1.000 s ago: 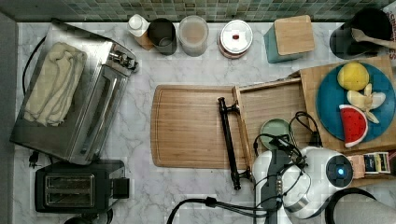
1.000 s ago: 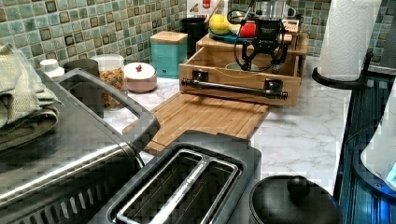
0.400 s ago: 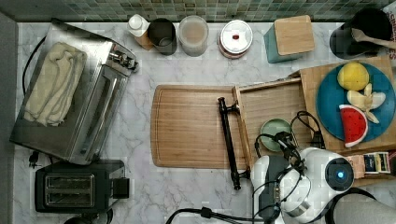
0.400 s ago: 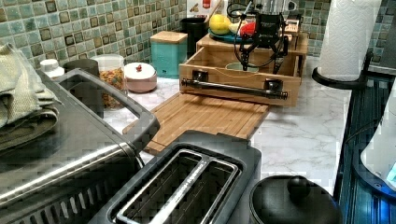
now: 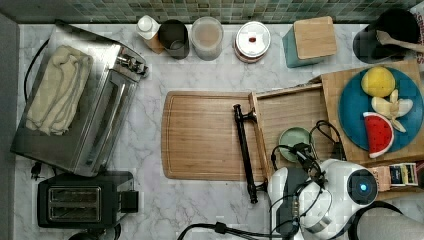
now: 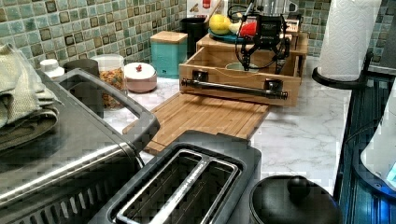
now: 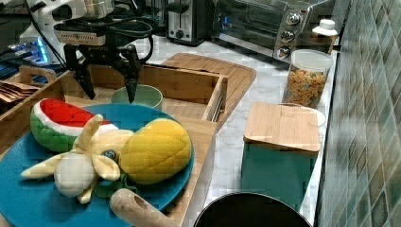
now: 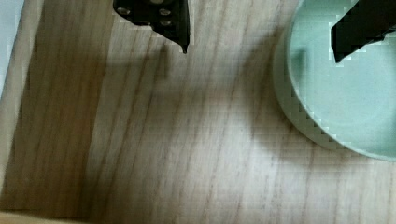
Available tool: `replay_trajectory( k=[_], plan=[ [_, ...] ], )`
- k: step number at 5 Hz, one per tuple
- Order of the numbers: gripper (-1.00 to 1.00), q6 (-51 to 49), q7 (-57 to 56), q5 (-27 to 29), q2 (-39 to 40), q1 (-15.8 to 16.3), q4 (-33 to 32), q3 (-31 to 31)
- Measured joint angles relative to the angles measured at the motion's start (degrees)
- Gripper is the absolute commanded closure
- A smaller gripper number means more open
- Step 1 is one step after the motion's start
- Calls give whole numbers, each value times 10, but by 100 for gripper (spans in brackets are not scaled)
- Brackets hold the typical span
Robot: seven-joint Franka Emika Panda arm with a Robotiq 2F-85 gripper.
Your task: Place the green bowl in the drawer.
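Pale sage-green, the green bowl sits upright on the floor of the drawer, about midway between the handle front and the side closest to the blue plate. The drawer stands pulled out over the cutting board, its bar handle forward, which leaves the interior open from above. The gripper hangs over the drawer with its jaws spread and nothing between them. In the wrist view one fingertip is over the bowl's inside and the other over bare wood. In the right view the tips appear raised above the rim rather than touching it. Judgement: the bowl is released and the placement looks complete; the spread jaws allow a straight lift without dragging the rim.
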Motion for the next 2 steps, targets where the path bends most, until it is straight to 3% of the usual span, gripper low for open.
replay_trajectory(
  k=[2],
  plan=[
    [-100,3,0,0,-1,0,-3,0]
  ],
)
